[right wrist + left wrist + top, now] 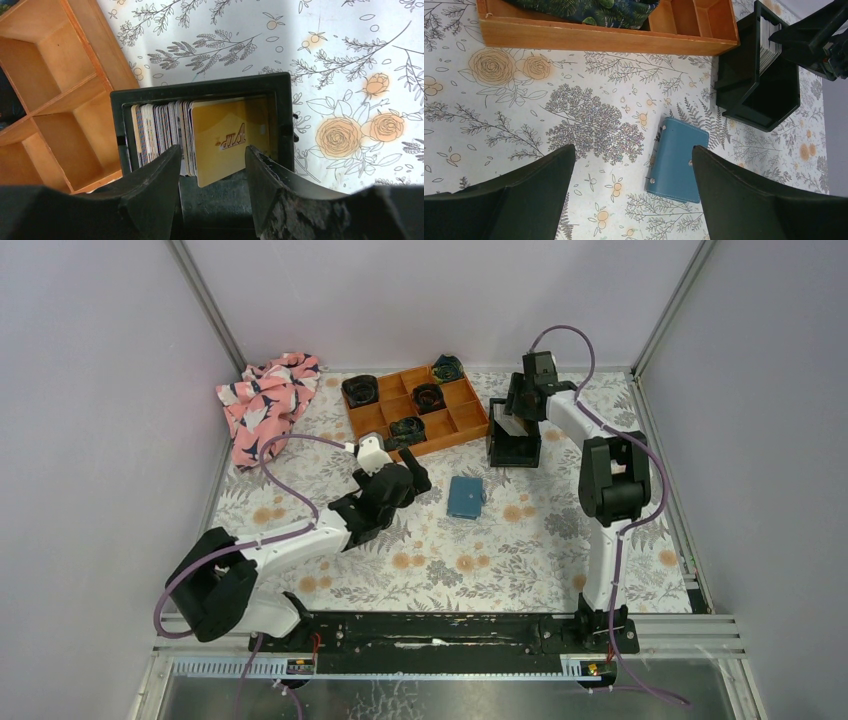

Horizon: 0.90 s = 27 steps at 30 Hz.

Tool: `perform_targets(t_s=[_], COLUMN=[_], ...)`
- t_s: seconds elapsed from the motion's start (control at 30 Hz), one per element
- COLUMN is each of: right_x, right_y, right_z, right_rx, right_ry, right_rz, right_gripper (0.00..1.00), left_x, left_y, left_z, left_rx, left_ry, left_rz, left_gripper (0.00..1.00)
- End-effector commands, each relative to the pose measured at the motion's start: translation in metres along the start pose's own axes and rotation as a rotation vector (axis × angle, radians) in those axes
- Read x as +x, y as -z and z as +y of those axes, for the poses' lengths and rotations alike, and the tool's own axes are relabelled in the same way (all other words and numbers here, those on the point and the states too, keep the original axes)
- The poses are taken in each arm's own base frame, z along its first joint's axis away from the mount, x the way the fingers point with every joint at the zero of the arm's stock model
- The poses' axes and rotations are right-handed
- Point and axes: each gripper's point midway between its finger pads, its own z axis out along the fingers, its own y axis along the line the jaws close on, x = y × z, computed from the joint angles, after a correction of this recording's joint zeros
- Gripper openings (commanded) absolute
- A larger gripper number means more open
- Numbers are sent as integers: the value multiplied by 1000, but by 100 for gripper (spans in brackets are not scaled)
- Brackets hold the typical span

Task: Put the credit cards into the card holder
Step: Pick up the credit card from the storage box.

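Note:
The teal card holder (466, 497) lies closed on the floral table mat. In the left wrist view it (676, 160) lies just left of my left gripper's right fingertip. My left gripper (415, 480) is open and empty, just left of the holder and above the mat (634, 150). The credit cards (160, 135) stand on edge as a deck in a small black bin (200, 85), with a yellow card (230, 140) at the front. My right gripper (212, 150) is open over the bin (515, 445). Its fingers straddle the yellow card and a few cards behind it, without pinching them.
An orange compartment tray (415, 410) with dark rolled items stands behind the holder and left of the bin; it also shows in the left wrist view (609, 40) and the right wrist view (50, 75). A pink patterned cloth (265, 400) lies at the back left. Walls enclose the table.

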Motion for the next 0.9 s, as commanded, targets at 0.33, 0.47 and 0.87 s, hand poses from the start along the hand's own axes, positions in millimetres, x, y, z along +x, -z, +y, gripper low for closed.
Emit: perform_targets(t_s=[0.33,0.47,0.87], right_x=[-4,-3,-14], right_y=[-1,3,26], right_z=[20,31,44], right_rx=[-132,-193,-257], right_ry=[-29,-50,-85], right_rz=[48,62,39], right_gripper=[51,43,36], left_x=[-11,-9,-11], left_y=[-5,-5,-4], left_z=[-14,-14,-17], left_rx=[48,53,71], left_ry=[24,25,31], left_rz=[-23,-17,-13], left_gripper=[93,93,93])
